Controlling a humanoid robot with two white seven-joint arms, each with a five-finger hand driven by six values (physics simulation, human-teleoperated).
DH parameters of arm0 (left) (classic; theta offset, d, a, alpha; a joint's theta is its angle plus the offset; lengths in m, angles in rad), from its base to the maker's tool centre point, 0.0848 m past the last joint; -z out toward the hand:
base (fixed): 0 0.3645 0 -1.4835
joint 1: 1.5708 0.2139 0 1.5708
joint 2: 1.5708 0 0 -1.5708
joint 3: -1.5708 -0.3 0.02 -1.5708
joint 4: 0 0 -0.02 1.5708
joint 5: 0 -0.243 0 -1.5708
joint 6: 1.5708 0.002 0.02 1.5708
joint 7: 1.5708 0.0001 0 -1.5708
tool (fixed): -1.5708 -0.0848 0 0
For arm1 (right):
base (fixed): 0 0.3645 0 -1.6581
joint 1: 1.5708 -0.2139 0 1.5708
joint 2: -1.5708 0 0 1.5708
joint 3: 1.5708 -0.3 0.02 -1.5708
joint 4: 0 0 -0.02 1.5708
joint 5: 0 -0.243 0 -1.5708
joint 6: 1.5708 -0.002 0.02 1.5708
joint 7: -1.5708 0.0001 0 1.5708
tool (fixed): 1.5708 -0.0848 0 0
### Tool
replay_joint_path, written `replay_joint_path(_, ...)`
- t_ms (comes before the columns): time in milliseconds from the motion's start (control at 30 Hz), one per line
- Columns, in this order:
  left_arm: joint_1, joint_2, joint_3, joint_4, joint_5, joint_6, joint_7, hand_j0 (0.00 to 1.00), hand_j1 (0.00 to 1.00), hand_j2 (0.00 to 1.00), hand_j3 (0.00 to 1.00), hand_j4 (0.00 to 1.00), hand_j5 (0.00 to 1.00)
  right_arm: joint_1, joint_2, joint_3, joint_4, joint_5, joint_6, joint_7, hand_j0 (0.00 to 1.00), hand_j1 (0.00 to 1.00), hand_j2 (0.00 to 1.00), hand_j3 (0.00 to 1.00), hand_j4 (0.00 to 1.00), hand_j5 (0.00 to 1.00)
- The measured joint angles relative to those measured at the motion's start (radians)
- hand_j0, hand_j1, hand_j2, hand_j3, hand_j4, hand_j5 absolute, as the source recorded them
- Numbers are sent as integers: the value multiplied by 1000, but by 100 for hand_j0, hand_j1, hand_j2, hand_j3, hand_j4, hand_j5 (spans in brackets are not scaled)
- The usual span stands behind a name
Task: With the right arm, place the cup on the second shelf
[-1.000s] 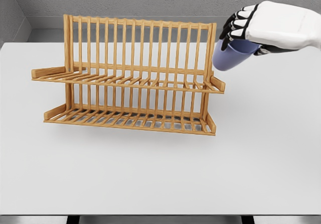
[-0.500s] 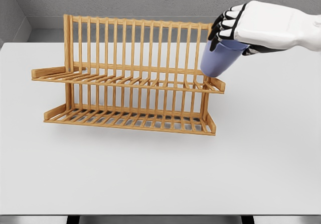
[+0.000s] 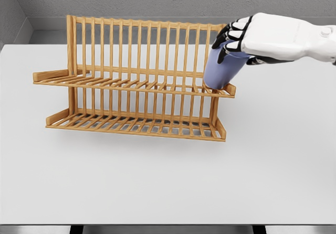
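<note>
The right robot hand (image 3: 236, 37) has its dark fingers (image 3: 231, 34) curled tight around the rim of the blue cup (image 3: 220, 70). The cup is tilted, its base at the right end of the wooden rack's (image 3: 131, 82) upper shelf (image 3: 126, 84). The rack stands toward the counter's (image 3: 168, 181) back edge.

white table (image 3: 157, 187) carries wooden two-tier rack (image 3: 131, 87), standing upright, left of table's middle.
</note>
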Motion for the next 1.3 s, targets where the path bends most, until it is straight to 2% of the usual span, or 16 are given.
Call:
replay_joint_path(167,0,0,0,0,0,0,0,100,100,100,100,100,100,9,-22,0,0,-22,1,0,59,59,59,59,59,59)
replay_joint_path(400,0,0,0,0,0,0,0,100,100,100,100,100,100,11,-19,9,-1,-56,0,0,61,61,61,61,61,61)
replay_joint_path(533,0,0,0,0,0,0,0,100,100,100,100,100,100,18,-20,14,-1,-77,0,0,68,68,68,68,68,68)
replay_joint_path(833,0,0,0,0,0,0,0,100,100,100,100,100,100,15,-14,60,-1,-113,-1,0,70,70,70,70,70,70)
replay_joint_path(867,0,0,0,0,0,0,0,100,100,100,100,100,100,17,-13,70,0,-114,-1,1,74,74,74,74,74,74)
replay_joint_path(933,0,0,0,0,0,0,0,100,100,100,100,100,100,14,-14,86,0,-115,-1,1,98,98,98,98,98,98)
replay_joint_path(1067,0,0,0,0,0,0,0,100,100,100,100,100,100,-23,-13,57,0,-121,-1,1,100,100,100,100,100,100)
replay_joint_path(1133,0,0,0,0,0,0,0,100,100,100,100,100,100,-17,-15,26,0,-130,-1,1,100,100,100,100,100,100)
replay_joint_path(1200,0,0,0,0,0,0,0,100,100,100,100,100,100,6,-28,-10,1,-139,-1,1,100,100,100,100,100,100)
replay_joint_path(1233,0,0,0,0,0,0,0,100,100,100,100,100,100,74,-47,-27,8,-148,3,0,100,100,100,100,100,100)
replay_joint_path(1300,0,0,0,0,0,0,0,100,100,100,100,100,100,274,-58,-113,66,-140,1,1,100,100,100,100,100,100)
